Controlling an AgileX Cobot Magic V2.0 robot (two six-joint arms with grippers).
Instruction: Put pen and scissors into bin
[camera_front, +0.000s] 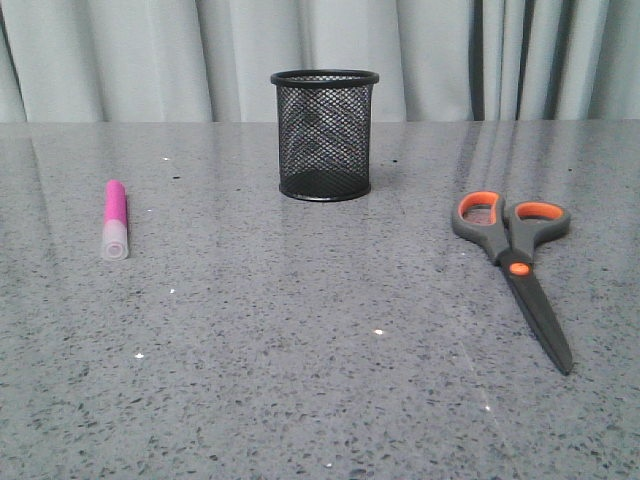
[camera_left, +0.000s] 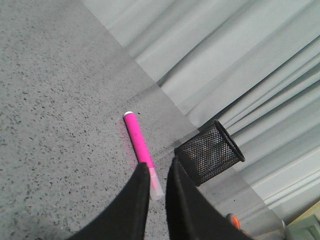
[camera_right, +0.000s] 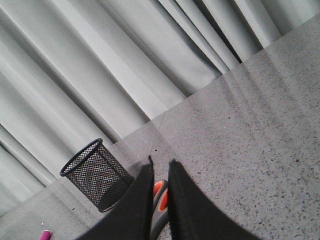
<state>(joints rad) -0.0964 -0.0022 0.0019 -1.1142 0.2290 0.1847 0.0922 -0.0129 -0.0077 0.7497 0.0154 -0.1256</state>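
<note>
The pink pen (camera_front: 115, 212) lies on the grey table at the left, its whitish cap toward me. The black mesh bin (camera_front: 324, 135) stands upright at the back middle and looks empty. The scissors (camera_front: 515, 255) lie flat at the right, handles toward the back, blades closed. Neither gripper shows in the front view. My left gripper (camera_left: 159, 162) hangs above the table with the pen (camera_left: 137, 137) beyond its tips, jaws nearly together and empty. My right gripper (camera_right: 161, 161) hangs above the scissors' handles (camera_right: 159, 192), jaws nearly together and empty.
A pale pleated curtain (camera_front: 150, 60) hangs behind the table's back edge. The bin also shows in the left wrist view (camera_left: 210, 152) and the right wrist view (camera_right: 97, 175). Bare speckled tabletop (camera_front: 320, 330) lies between pen and scissors.
</note>
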